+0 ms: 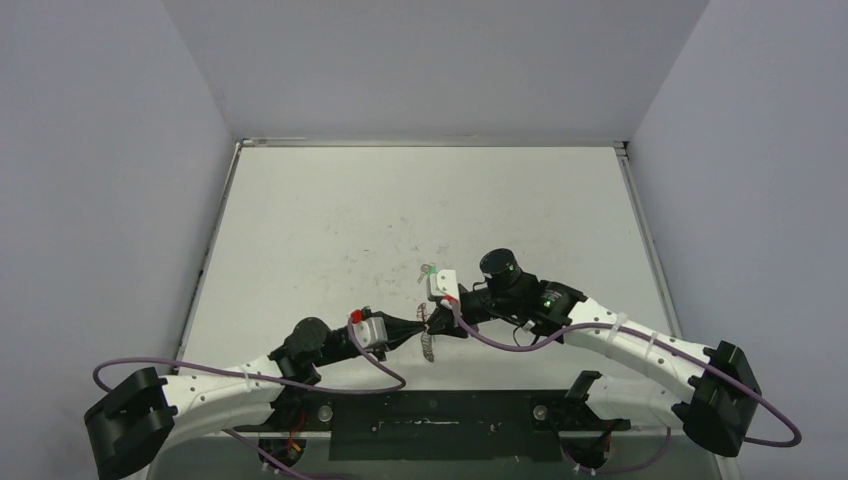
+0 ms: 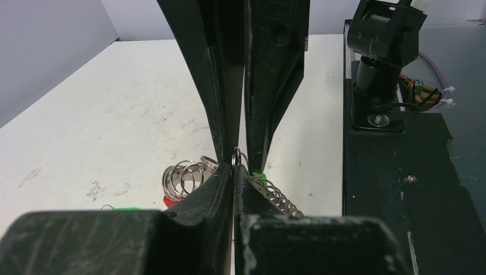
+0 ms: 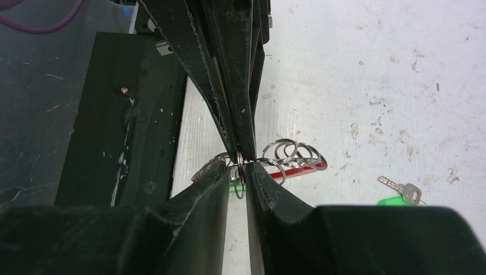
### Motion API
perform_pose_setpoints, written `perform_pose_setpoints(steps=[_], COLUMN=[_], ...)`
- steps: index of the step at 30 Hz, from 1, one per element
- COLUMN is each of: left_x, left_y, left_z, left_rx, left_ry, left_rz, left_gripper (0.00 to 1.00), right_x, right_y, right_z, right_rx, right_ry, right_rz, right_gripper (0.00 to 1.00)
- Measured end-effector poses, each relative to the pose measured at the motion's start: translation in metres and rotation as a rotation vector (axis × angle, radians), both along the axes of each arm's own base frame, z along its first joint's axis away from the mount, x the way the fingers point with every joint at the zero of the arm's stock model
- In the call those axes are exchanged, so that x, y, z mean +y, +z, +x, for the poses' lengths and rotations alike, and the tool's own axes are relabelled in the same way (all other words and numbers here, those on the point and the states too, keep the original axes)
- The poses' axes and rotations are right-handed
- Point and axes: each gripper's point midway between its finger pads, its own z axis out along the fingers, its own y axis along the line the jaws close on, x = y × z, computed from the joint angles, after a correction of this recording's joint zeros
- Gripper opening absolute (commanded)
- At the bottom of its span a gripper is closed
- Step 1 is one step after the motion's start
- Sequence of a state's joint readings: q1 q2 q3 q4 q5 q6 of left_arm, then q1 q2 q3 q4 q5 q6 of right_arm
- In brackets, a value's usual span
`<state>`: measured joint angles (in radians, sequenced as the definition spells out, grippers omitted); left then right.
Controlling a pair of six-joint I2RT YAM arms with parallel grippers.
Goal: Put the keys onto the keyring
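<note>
Pale lavender walls [image 1: 120,150] box in my scuffed white counter [image 1: 400,200]. From the left, my left gripper [image 2: 235,169] is clamped tight on one thin loop of the keyring [image 3: 292,153], whose coils and red segment [image 3: 301,168] hang beside its tips. Meeting it tip to tip, my right gripper [image 3: 239,166] has that same loop between slightly parted jaws; I cannot tell if it pinches. Farther back, the keys [image 3: 401,188] lie loose on the counter with their green tag [image 3: 391,200].
</note>
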<state>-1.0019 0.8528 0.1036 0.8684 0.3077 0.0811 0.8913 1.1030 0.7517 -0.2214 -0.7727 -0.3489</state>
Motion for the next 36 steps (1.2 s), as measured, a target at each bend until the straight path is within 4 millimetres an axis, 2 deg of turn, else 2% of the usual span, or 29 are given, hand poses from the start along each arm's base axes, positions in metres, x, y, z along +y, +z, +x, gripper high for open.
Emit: perform_pose_setpoints(steps=[3,13,17,20,26,32,36], left_x=[0.000,0.000,0.002,0.005,0.015,0.020,0.017], left_y=[0.001,0.003,0.006,0.004,-0.002,-0.011,-0.022], left_z=[-0.001,-0.001,-0.001,0.000,0.002,0.002,0.000], left_rx=[-0.001,-0.005,-0.018,-0.015,-0.008,0.002,0.015], left_ry=[-0.003,-0.005,0.001,0.015,0.053,0.063,0.044], left_rz=[-0.001,-0.008,-0.014,0.002,0.036,0.079,0.124], left_gripper=[0.00,0.00,0.26,0.34,0.36,0.32,0.28], right_x=[0.000,-0.001,-0.001,-0.004,-0.010,-0.015,-0.014], right_y=[-0.001,0.002,0.007,0.007,-0.004,-0.021,-0.023], right_z=[0.002,0.003,0.006,0.011,0.017,0.012,0.011], right_rx=[-0.008,-0.018,-0.015,-0.014,0.007,0.048,0.070], right_ry=[-0.002,-0.009,-0.020,-0.054,-0.095,-0.091,-0.084], right_rz=[-0.005,-0.034,-0.078,-0.143,-0.302,-0.469,-0.533], right_gripper=[0.01,0.00,0.00,0.00,0.00,0.00,0.00])
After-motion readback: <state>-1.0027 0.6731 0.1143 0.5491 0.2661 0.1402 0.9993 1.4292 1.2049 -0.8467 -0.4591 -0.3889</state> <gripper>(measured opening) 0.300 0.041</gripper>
